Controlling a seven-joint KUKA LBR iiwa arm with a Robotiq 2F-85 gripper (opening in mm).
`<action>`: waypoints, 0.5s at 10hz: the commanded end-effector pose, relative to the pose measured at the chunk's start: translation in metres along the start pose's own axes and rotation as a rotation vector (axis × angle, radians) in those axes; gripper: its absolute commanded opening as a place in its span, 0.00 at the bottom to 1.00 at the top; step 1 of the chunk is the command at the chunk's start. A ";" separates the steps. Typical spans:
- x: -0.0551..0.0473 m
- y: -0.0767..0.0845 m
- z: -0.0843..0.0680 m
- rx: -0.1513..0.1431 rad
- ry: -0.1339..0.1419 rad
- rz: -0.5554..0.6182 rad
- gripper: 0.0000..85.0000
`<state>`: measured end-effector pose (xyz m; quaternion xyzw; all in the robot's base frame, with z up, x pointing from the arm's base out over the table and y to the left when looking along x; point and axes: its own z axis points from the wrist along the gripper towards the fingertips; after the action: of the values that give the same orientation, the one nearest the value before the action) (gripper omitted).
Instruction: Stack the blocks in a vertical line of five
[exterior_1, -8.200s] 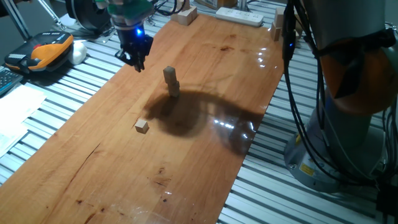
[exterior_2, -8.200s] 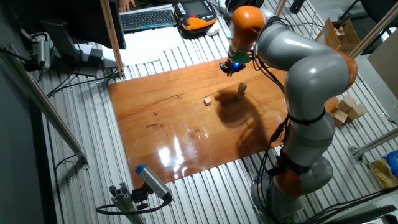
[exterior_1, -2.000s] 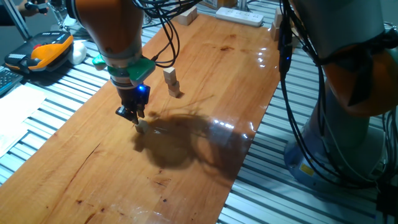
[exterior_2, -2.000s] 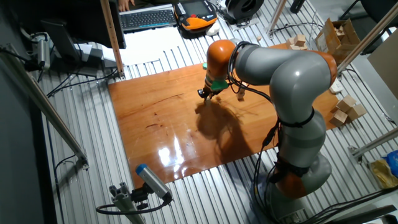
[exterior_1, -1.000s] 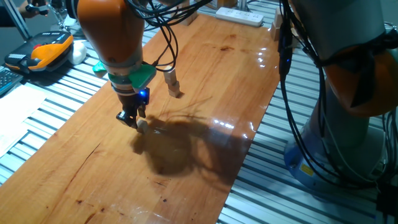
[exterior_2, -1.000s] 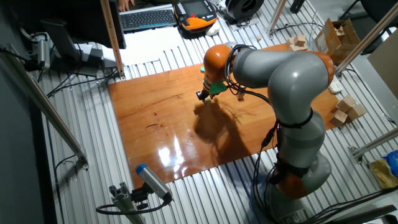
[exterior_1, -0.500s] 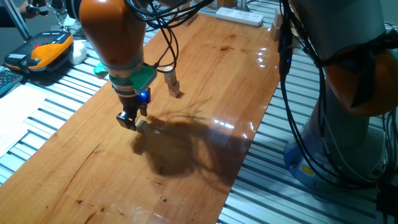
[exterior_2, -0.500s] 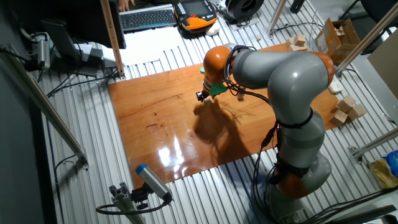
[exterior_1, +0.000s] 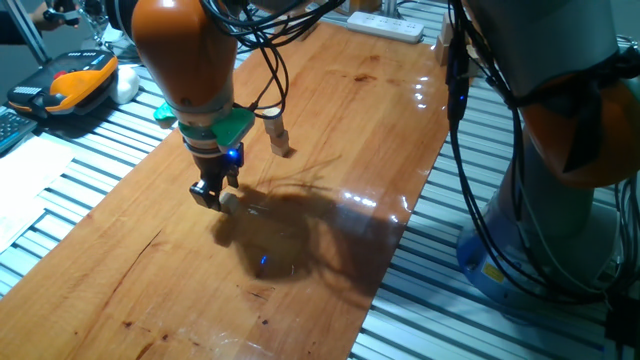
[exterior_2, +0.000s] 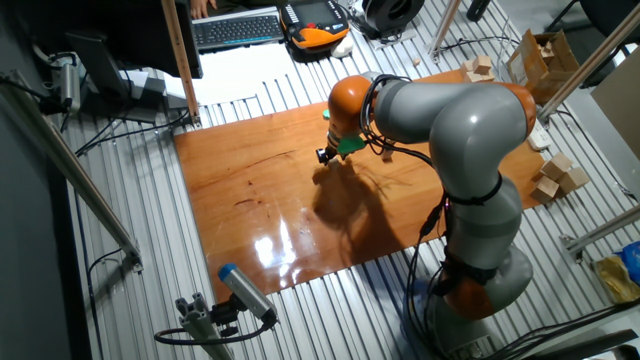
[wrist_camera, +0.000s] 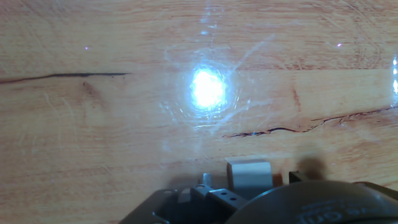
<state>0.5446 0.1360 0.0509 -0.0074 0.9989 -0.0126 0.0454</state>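
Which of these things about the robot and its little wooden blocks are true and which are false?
1. The end effector is down low near the wooden board. True.
2. A small block sits at the end effector. True.
3. A stack of blocks stands behind the arm. True.
4. The stack is already five blocks tall. False: it looks only a few blocks tall.
5. The board is painted blue. False: it is brown wood.
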 end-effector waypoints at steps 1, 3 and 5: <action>0.000 0.000 0.001 0.002 0.003 0.003 0.60; 0.000 0.000 0.002 0.002 0.008 0.006 0.60; 0.000 0.000 0.006 0.007 0.006 0.006 0.60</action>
<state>0.5448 0.1354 0.0447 -0.0048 0.9990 -0.0158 0.0424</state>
